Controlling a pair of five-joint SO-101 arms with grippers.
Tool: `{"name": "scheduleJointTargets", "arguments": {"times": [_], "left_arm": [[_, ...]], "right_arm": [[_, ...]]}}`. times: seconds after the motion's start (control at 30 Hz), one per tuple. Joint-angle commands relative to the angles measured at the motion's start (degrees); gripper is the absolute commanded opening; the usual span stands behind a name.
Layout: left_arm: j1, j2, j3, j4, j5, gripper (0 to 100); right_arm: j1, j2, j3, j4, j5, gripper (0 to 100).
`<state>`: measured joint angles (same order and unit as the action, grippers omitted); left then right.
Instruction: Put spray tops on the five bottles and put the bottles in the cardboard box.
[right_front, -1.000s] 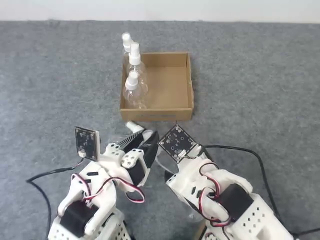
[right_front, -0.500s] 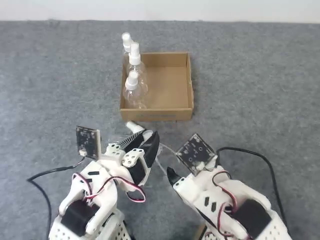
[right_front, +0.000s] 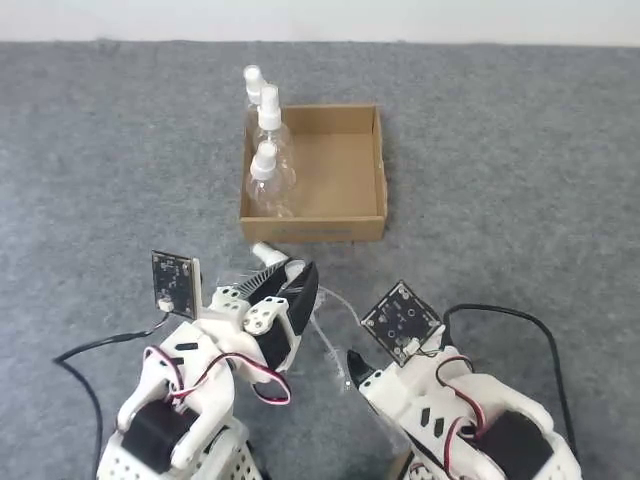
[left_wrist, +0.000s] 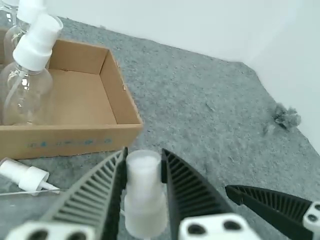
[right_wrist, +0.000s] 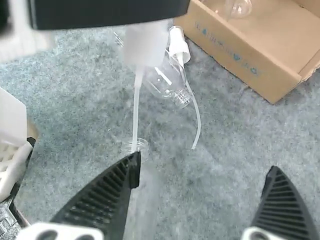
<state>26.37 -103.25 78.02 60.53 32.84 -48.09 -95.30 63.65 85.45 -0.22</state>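
Note:
My left gripper (left_wrist: 144, 172) is shut on a white spray top (left_wrist: 143, 192), held above the carpet in front of the cardboard box (right_front: 340, 175). Its thin tube (right_wrist: 135, 112) hangs down into the open neck of a clear bottle (right_wrist: 136, 146). That bottle stands right beside one finger of my open right gripper (right_wrist: 200, 200); the jaws are wide apart. A second clear bottle (right_wrist: 167, 80) lies on the carpet near the box with a loose spray top (right_wrist: 178, 45) at it. Three capped bottles (right_front: 266, 170) stand along the box's left side.
The right half of the box floor (right_front: 345, 170) is bare cardboard. Grey carpet (right_front: 500, 180) spreads out on both sides of the box. A black cable (right_front: 500, 312) curls behind my right arm, another (right_front: 90, 350) by the left.
My right arm has drawn back toward the near edge and to the right, away from the left gripper. The left gripper has stayed put with its spray top.

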Motion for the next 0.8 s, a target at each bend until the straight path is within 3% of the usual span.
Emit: {"name": "scheduleJointTargets", "arguments": {"times": [0.0, 0.3, 0.77], "left_arm": [[-0.18, -0.97, -1.63, -1.05, 0.7, 1], [-5.54, -0.97, -1.63, -2.64, 0.79, 1], [-5.8, -0.97, -1.63, -2.64, 0.79, 1]], "right_arm": [[-0.66, 1.89, -2.2, 0.4, -0.18, 34.3], [-6.29, 21.32, -7.03, 1.01, -5.63, 34.4], [-8.66, 26.95, -3.96, -4.09, -5.98, 34.4]]}}
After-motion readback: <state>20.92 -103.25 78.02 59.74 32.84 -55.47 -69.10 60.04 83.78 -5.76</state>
